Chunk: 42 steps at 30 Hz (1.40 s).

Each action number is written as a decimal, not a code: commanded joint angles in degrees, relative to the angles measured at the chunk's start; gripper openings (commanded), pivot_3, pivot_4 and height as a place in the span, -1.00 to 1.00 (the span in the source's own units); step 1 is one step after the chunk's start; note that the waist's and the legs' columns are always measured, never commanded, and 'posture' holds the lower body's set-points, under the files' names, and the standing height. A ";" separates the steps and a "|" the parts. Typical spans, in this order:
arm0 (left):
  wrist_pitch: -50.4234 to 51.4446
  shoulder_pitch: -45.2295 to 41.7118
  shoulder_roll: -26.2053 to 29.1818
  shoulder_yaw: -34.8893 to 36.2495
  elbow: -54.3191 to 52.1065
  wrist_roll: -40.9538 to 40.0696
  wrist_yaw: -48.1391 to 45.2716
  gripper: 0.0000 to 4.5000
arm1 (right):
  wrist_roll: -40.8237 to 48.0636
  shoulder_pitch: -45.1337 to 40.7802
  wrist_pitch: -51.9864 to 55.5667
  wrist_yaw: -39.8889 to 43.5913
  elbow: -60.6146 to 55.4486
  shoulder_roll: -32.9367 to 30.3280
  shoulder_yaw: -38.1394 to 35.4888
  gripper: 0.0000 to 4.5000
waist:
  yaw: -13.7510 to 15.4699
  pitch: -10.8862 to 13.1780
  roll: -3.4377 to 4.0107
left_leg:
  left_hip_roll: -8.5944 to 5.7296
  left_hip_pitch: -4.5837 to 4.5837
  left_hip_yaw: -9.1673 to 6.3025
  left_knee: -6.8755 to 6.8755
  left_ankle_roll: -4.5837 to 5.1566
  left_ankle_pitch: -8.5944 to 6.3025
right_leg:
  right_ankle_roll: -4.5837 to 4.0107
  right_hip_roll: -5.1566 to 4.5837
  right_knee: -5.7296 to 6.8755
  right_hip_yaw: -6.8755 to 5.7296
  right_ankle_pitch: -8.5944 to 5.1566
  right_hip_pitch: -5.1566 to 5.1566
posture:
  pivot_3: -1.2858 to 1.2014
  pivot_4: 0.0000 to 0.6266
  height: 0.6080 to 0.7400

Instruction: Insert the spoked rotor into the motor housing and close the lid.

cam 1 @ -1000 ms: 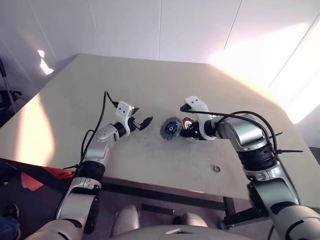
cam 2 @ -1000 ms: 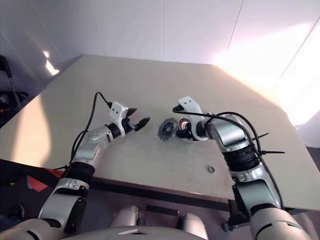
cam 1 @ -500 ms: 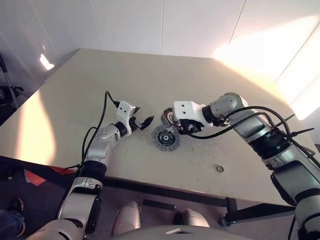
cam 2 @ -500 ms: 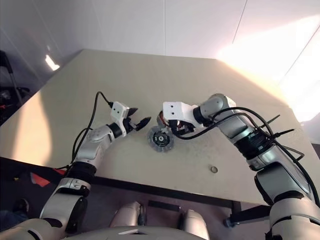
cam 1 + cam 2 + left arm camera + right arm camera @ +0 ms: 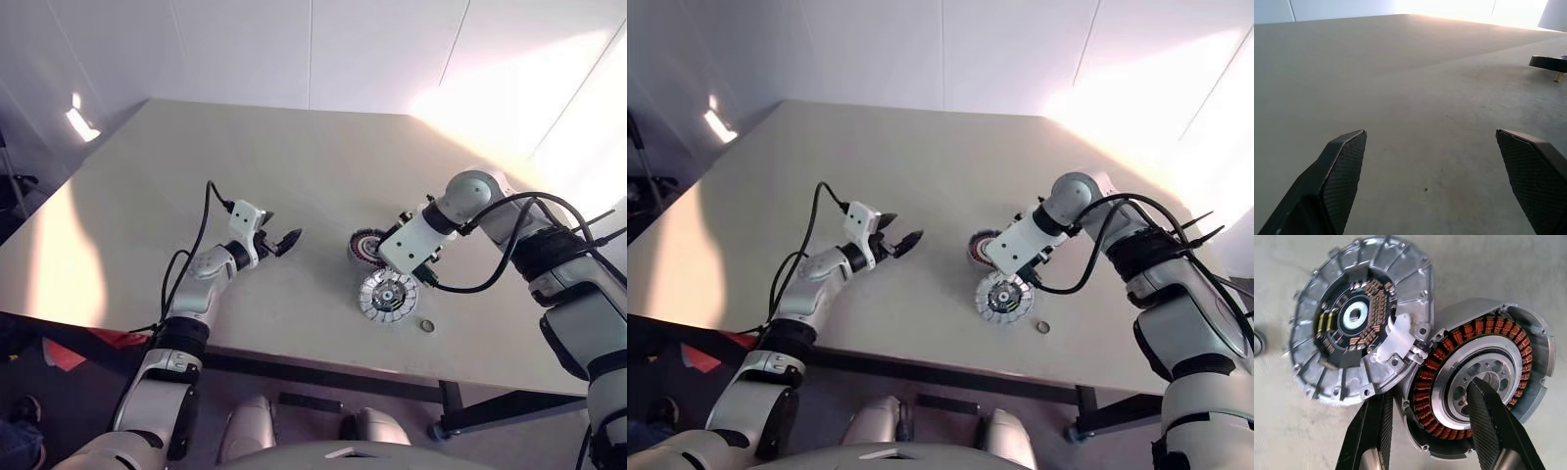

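Note:
The motor housing (image 5: 364,247) is a dark cup ringed with copper windings (image 5: 1436,363), held tilted over the table. My right gripper (image 5: 1427,391) points down, shut on its wall, one finger (image 5: 1371,431) outside and the other (image 5: 1491,421) in the centre. Inside the windings sits the silver-white spoked rotor (image 5: 1506,367), partly hidden by that finger. The grey ribbed lid (image 5: 387,295) lies beside the housing with its black hub and yellow marks (image 5: 1352,318) showing, and a white piece (image 5: 1396,335) joins the two. My left gripper (image 5: 279,242) hovers open and empty to the left.
A small metal washer (image 5: 427,324) lies on the beige table (image 5: 294,157) right of the lid, close to the front edge. Black cables trail from both wrists. In the left wrist view a dark disc edge (image 5: 1547,61) shows far off.
My right arm swung to the right and its wrist rolled to point down. The housing and lid went with it, and the lid now lies flat nearer the front edge. The left arm stayed.

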 commanded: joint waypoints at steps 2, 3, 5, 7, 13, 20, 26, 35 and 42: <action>-0.50 0.34 -0.46 -0.81 -2.94 0.13 0.21 1.00 | -4.52 -6.19 -5.45 -4.20 6.66 1.41 -1.13 -0.04 | -0.14 0.01 0.00 | -0.01 -0.04 0.00 0.06 0.03 -0.03 | -0.02 -0.01 -0.01 0.00 0.01 0.00 | 0.03 -1.00 1.00; -0.49 0.34 -0.44 -0.86 -2.93 0.10 0.24 1.00 | -4.46 -6.32 -6.42 -3.57 7.32 1.61 -1.12 -0.04 | -0.14 0.01 0.00 | -0.01 -0.05 0.00 0.07 0.05 -0.03 | -0.02 -0.01 -0.01 0.00 0.02 0.00 | 0.03 -1.00 1.00; -0.45 0.27 -0.34 -0.87 -2.87 0.04 0.30 1.00 | -4.90 -6.38 -8.13 -3.03 8.39 1.82 -0.90 -0.04 | -0.11 0.01 0.00 | 0.00 -0.09 0.00 0.08 0.09 -0.05 | -0.03 -0.01 -0.02 -0.01 0.01 -0.01 | 0.03 -1.00 1.00; -0.53 0.07 -0.19 -0.82 -2.57 0.10 0.37 1.00 | -5.78 -6.33 -9.80 -3.22 9.31 2.03 -0.47 -0.04 | -0.08 0.01 0.00 | 0.01 -0.16 0.00 0.10 0.18 -0.02 | -0.03 -0.01 -0.02 -0.03 0.01 -0.06 | 0.03 -1.00 1.00; -0.68 -0.16 0.00 -0.79 -2.11 0.10 0.55 1.00 | -9.10 -5.23 -13.65 -4.33 10.05 3.21 1.28 -0.04 | -0.05 0.01 0.00 | 0.05 -0.34 0.00 0.36 0.43 -0.11 | -0.03 -0.02 -0.01 -0.05 0.01 -0.10 | 0.03 -1.00 1.00; -0.90 -0.40 -0.08 -0.78 -1.70 0.21 0.83 1.00 | -16.85 -5.40 -15.34 -11.59 14.71 6.60 3.49 -0.04 | -0.02 0.01 0.00 | 0.04 -0.34 0.00 0.42 0.38 -0.18 | -0.03 -0.03 -0.01 -0.05 0.02 -0.07 | 0.03 -1.00 1.00; -0.97 -0.13 0.22 -0.69 -1.97 0.13 0.97 1.00 | -19.92 -6.00 -16.71 -15.16 18.11 7.78 4.84 0.35 | -0.31 0.01 0.00 | 0.05 -0.28 0.00 0.47 0.30 -0.20 | -0.04 -0.05 0.09 -0.04 0.03 -0.08 | 0.03 -1.00 1.00; -0.95 0.12 0.19 -0.93 -1.98 0.10 0.89 1.00 | -12.40 -6.67 -13.96 -14.29 12.91 7.10 -0.55 0.93 | -0.29 0.02 0.02 | 0.05 -0.09 0.00 0.44 0.23 -0.18 | -0.05 -0.04 0.10 -0.03 0.04 0.08 | 0.03 -1.00 1.00; -0.87 -0.83 -0.03 -1.25 -0.89 0.11 0.09 1.00 | -10.85 -3.59 -9.09 -13.81 5.90 1.39 -4.29 0.93 | -0.15 0.02 0.02 | 0.07 -0.15 0.00 0.43 0.25 -0.18 | -0.05 -0.02 0.10 -0.03 0.04 0.02 | 0.03 -1.00 1.00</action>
